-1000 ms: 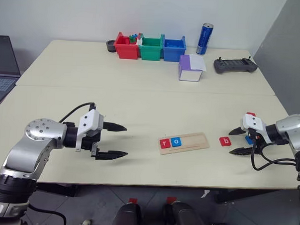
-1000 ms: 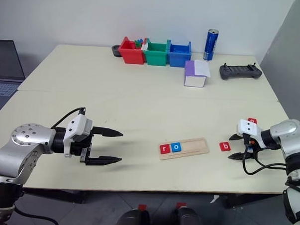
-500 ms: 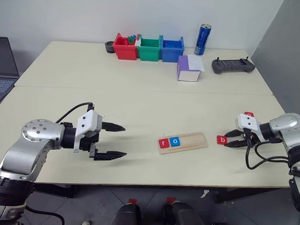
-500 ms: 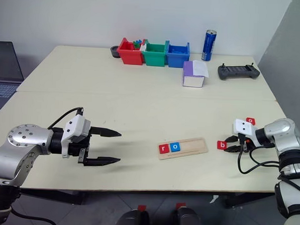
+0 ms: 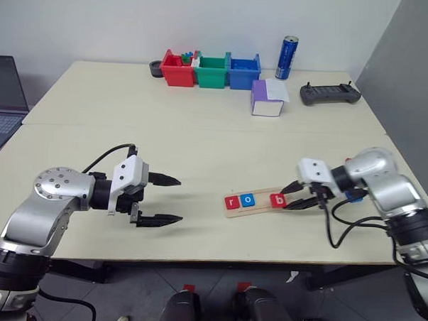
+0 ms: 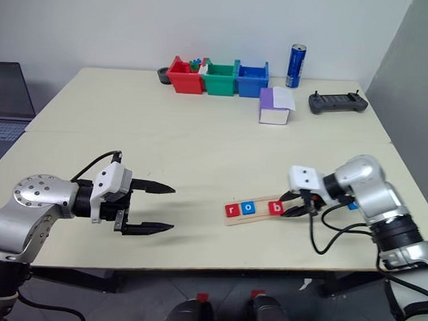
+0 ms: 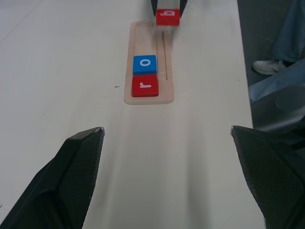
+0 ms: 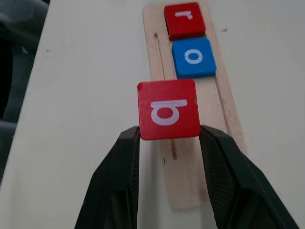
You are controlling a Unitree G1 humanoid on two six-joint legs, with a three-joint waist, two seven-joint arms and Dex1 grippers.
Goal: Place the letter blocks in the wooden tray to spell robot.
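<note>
The wooden tray (image 5: 258, 203) lies near the table's front edge. A red "r" block (image 5: 232, 202) and a blue "o" block (image 5: 248, 200) sit side by side at its left end. My right gripper (image 5: 285, 198) is shut on a red "b" block (image 8: 168, 109), holding it over the tray just right of the "o" with a small gap between them. Whether the "b" touches the wood I cannot tell. A small blue block (image 5: 352, 198) peeks out behind my right forearm. My left gripper (image 5: 178, 199) stands open and empty, left of the tray.
Red (image 5: 178, 66), green (image 5: 212, 68) and blue (image 5: 244, 68) bins line the far edge, with a blue can (image 5: 286, 48), a purple-and-white box (image 5: 268, 99) and a dark controller (image 5: 329, 95) to their right. A laptop (image 5: 0, 94) sits at far left.
My right gripper closed on the red "b" block on the table and carried it left to the tray. The left arm stayed where it was.
</note>
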